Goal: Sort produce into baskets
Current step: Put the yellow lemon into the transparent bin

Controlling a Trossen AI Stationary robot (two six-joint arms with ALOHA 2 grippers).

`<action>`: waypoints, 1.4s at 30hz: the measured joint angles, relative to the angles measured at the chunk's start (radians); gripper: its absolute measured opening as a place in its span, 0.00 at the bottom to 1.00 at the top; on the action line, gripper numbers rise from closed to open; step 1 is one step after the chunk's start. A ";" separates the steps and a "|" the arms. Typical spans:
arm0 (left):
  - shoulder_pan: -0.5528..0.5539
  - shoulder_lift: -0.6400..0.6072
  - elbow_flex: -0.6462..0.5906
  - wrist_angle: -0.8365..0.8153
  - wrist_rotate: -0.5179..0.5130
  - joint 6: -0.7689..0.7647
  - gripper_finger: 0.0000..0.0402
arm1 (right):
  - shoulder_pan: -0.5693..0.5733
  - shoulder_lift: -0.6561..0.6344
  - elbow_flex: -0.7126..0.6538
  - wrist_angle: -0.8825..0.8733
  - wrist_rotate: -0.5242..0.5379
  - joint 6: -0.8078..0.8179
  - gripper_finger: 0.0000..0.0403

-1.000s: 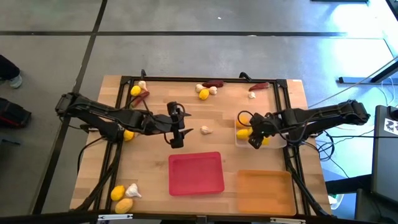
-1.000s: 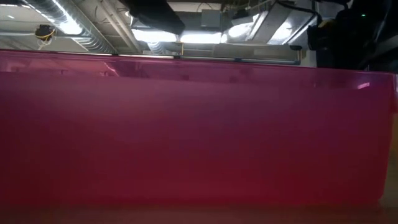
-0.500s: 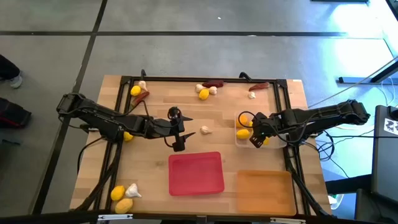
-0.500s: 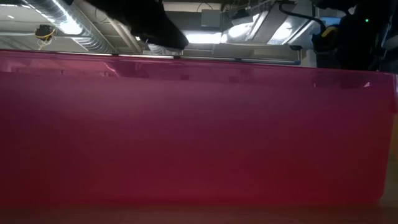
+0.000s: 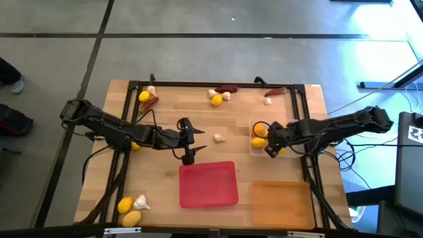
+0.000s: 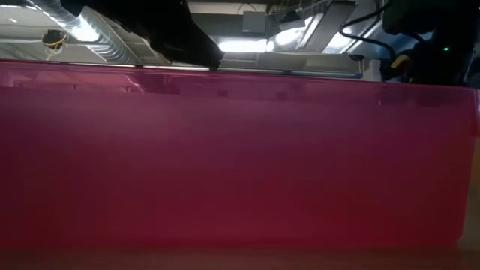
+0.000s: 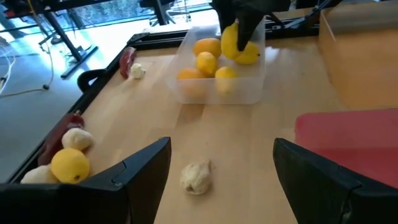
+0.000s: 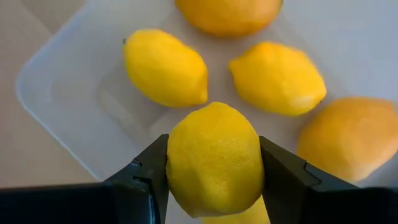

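Observation:
My right gripper (image 5: 271,147) is shut on a yellow lemon (image 8: 214,158) over the clear tray (image 5: 254,151), which holds several more lemons (image 8: 165,67). My left gripper (image 5: 190,141) is open and empty, high over the table's middle, just beyond the red tray's (image 5: 208,184) far left corner. A whitish garlic bulb (image 7: 196,176) lies on the wood just ahead of its open fingers and touches neither; it also shows in the high view (image 5: 217,138). The orange tray (image 5: 281,201) stands at the near right. My right gripper pinches the lemon by its two opposite sides (image 8: 174,168) between its two fingers (image 8: 146,177). The lemon is lifted clear above the lemons that lie in the clear tray.
Loose produce lies around: lemon, garlic and chili at the far left (image 5: 144,96), more at the far middle (image 5: 216,100), a chili and garlic at the far right (image 5: 275,91), two lemons and a garlic at the near left (image 5: 125,205). A black frame rims the table.
My left gripper has drifted a little toward the table's near edge, toward the red tray's far left corner, still open. My right gripper stays over the clear tray with the lemon in its hold.

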 joint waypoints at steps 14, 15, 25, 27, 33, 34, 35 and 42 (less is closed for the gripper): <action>0.010 -0.001 0.000 0.019 -0.001 0.000 0.69 | 0.000 0.000 -0.101 0.094 -0.007 0.070 0.45; 0.010 -0.001 0.000 0.019 -0.001 0.000 0.69 | 0.000 0.000 -0.108 0.099 0.002 0.070 0.45; 0.008 -0.001 0.000 0.018 -0.003 -0.015 0.69 | 0.000 0.000 -0.149 0.101 0.057 0.068 0.53; 0.008 -0.001 0.000 0.019 -0.004 -0.015 0.69 | 0.000 0.000 -0.149 0.102 0.052 0.068 0.61; 0.010 -0.001 0.000 0.018 -0.004 -0.007 0.69 | 0.000 -0.004 -0.122 0.084 0.071 0.063 0.79; 0.010 -0.001 0.000 0.018 -0.004 -0.007 0.69 | 0.000 -0.008 -0.103 0.076 0.077 0.058 0.80; 0.010 -0.001 0.000 0.018 -0.004 -0.006 0.69 | 0.000 -0.012 -0.080 0.063 0.086 0.048 0.81; 0.010 -0.064 0.009 -0.005 -0.031 0.010 0.69 | 0.000 -0.029 0.114 -0.018 0.192 -0.046 0.81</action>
